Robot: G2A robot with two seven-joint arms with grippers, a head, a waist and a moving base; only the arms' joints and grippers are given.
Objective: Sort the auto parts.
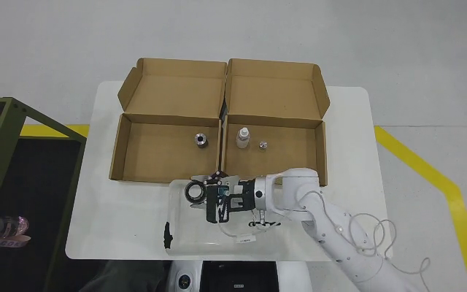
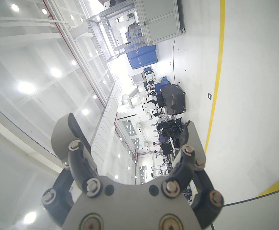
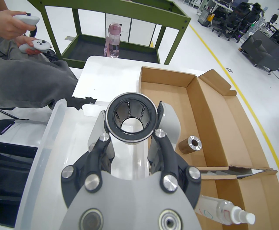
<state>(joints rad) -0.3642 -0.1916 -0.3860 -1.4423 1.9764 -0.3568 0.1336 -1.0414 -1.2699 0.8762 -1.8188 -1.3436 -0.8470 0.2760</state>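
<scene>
My right gripper (image 1: 201,192) (image 3: 132,113) is shut on a ring-shaped metal linear bearing (image 1: 194,191) (image 3: 135,140), held over the clear plastic bin (image 1: 182,237) (image 3: 43,135) at the table's front. Behind the bin stand two open cardboard boxes. The left box (image 1: 146,157) (image 3: 196,104) holds a short steel cylinder (image 1: 198,139) (image 3: 189,144). In the right box (image 1: 292,157) lie a small white spray bottle (image 1: 242,136) (image 3: 220,212) and a small metal part (image 1: 263,145). My left gripper (image 2: 130,130) is open, holds nothing and points out into the room.
A strip of black tape (image 1: 168,235) (image 3: 80,102) sits on the bin's rim. A green cart (image 1: 22,117) (image 3: 122,13) with a pink bottle (image 3: 113,41) stands left of the white table (image 1: 350,146). Both boxes' lids stand open at the back.
</scene>
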